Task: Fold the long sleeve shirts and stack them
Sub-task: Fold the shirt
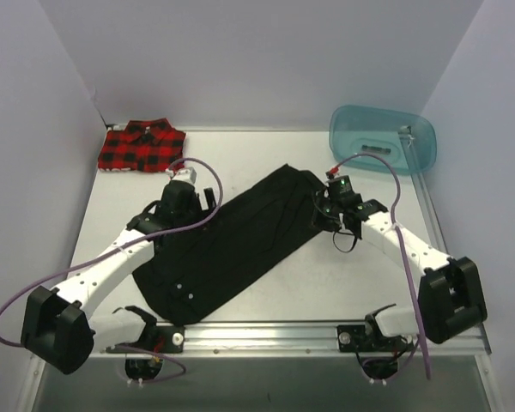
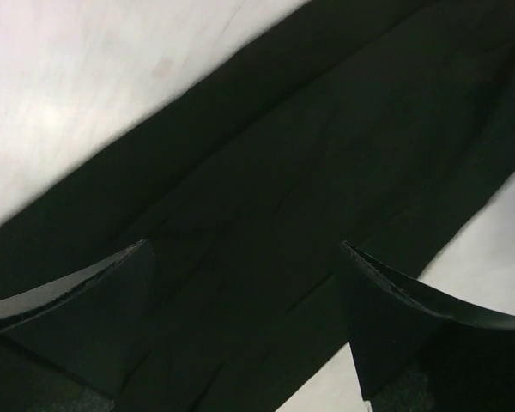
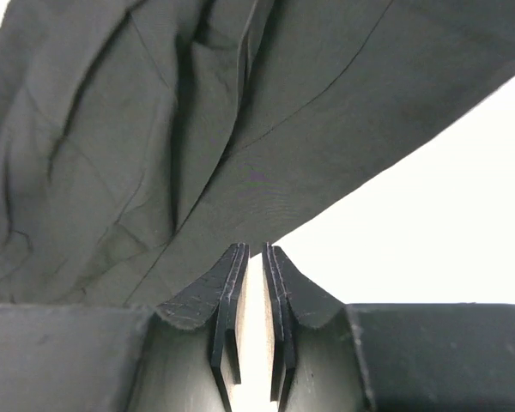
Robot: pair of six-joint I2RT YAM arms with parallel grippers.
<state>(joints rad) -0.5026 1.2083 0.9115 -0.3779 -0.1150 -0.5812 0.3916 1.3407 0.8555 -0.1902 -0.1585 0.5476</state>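
Plaid flannel shirt (image 1: pixel 142 146) lies folded at ten o'clock, seemingly finished. Left gripper (image 2: pixel 245 257) hovers wide and empty over the black shirt (image 1: pixel 240 245), a creased narrow band running from seven to one o'clock. It looks folded lengthwise only, so crosswise folds and stacking remain. Right gripper (image 3: pixel 255 257), at its two-o'clock edge, is pinched nearly together, holding nothing visible.

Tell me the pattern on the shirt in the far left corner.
The shirt is red-and-black buffalo plaid; top external view shows it best.

Translucent teal tub (image 1: pixel 350 129) at the table's (image 1: pixel 326 275) far right corner
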